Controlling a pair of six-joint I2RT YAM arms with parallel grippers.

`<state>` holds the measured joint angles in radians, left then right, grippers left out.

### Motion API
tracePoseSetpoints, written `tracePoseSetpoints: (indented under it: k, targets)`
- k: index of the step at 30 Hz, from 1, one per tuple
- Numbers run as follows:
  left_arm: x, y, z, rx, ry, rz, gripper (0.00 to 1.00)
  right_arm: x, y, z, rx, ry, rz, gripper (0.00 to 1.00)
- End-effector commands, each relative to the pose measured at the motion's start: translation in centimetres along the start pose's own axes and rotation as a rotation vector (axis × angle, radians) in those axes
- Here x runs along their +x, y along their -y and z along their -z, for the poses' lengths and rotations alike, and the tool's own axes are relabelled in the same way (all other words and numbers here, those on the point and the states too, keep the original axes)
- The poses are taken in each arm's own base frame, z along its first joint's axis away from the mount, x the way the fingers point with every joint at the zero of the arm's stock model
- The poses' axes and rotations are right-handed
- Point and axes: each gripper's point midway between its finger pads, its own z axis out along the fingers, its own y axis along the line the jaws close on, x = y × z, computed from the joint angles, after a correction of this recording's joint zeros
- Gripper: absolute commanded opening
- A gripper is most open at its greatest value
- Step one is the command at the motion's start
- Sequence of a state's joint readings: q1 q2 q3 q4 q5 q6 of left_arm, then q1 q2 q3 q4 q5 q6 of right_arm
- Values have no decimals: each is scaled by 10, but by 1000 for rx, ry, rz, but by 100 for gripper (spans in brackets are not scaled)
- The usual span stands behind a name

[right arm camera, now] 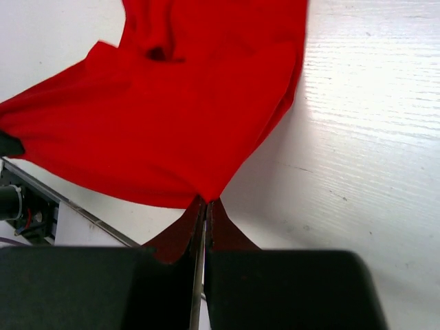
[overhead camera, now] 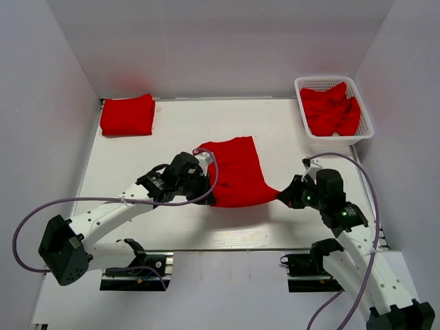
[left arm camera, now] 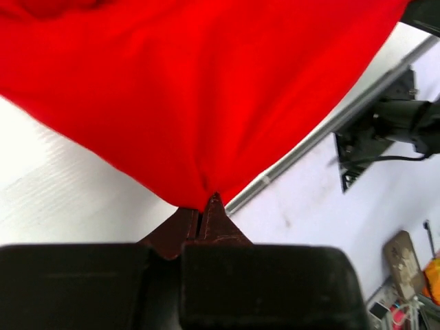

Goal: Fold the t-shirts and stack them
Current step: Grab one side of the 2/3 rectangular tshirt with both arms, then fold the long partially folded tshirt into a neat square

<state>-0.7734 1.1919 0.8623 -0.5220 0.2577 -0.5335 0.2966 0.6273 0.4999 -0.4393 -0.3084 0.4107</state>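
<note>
While left hand and right hand each clamp corner of centre t-shirt, folded t-shirt far-left, basket far-right.

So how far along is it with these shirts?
Done: one folded shirt lies at the back left. In hand: the left gripper and right gripper each pinch a corner of the middle shirt. Left: crumpled shirts in the basket.
</note>
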Motion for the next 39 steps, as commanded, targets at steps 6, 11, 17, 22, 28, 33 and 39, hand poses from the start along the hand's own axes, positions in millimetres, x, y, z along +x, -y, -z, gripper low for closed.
tracePoseSetpoints:
  k: [6, 11, 17, 22, 28, 33, 39]
  targets:
    - [-44, -2, 26, -148, 119, 32, 0, -56, -8, 0, 42, 94, 51, 0]
    - [-72, -33, 37, -389, 189, 153, 0, -93, -13, -17, 52, 125, 44, 0]
    - [-112, -59, 39, -625, 252, 184, 0, -126, -13, -42, 63, 127, 57, 0]
    - [-138, -76, 43, -685, 308, 208, 0, -151, -15, -57, 68, 111, 92, 0]
    - [-155, -100, 41, -757, 337, 231, 0, -170, -12, -78, 82, 80, 107, 0]
    - [-171, -122, 19, -792, 309, 225, 0, -176, -3, -100, 85, 31, 102, 0]
    - [-181, -153, 0, -830, 263, 265, 0, -189, 12, -139, 87, -10, 89, 0]
